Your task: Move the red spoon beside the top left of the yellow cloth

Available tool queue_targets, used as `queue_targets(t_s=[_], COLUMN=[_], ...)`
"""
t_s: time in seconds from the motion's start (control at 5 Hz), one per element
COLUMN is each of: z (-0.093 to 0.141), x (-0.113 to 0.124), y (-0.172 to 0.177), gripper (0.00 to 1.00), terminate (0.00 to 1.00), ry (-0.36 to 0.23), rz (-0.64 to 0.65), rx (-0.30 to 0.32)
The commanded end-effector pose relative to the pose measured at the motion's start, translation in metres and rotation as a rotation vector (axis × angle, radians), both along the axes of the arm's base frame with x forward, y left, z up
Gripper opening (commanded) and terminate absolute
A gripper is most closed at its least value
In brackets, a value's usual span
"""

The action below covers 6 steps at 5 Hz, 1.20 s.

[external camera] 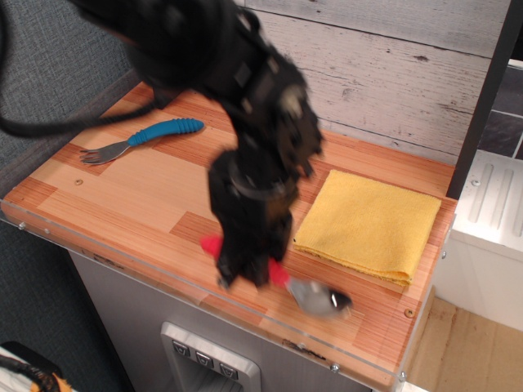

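The red spoon (315, 298) lies low over the front edge of the wooden table (147, 192). Its metal bowl points right, and its red handle shows on both sides of my gripper (243, 279). The gripper comes down from above and is shut on the handle's middle. The arm and spoon are motion-blurred. The yellow cloth (372, 222) lies folded on the right side of the table, just right of and behind the gripper. The spoon is in front of the cloth's near left corner, and I cannot tell whether it touches the table.
A fork with a blue handle (163, 132) lies at the table's back left. A grey plank wall stands behind the table and a dark post (482, 98) at the right. The table's front edge has a clear plastic lip (122, 263).
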<state>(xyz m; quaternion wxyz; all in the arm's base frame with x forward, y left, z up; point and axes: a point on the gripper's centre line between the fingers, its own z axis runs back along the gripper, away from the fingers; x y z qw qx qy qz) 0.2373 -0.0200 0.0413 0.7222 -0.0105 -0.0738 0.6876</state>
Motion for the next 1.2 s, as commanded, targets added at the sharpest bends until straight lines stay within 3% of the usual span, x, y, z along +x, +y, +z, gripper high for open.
queue_targets(t_s=[0.0,0.2,0.4,0.6,1.0], z=[0.041,0.048,0.049,0.043,0.023], x=[0.044,0.07,0.095,0.116,0.135], y=[0.031,0.05,0.063,0.073,0.086], gripper=[0.0,0.0,0.0,0.0,0.0], terminate=[0.0,0.0,0.0,0.0,0.0], ry=[-0.113,-0.101,-0.102,-0.091,-0.073], rz=[-0.005,0.021,0.01,0.004,-0.044], rx=[0.035,0.103,0.133,0.233,0.19])
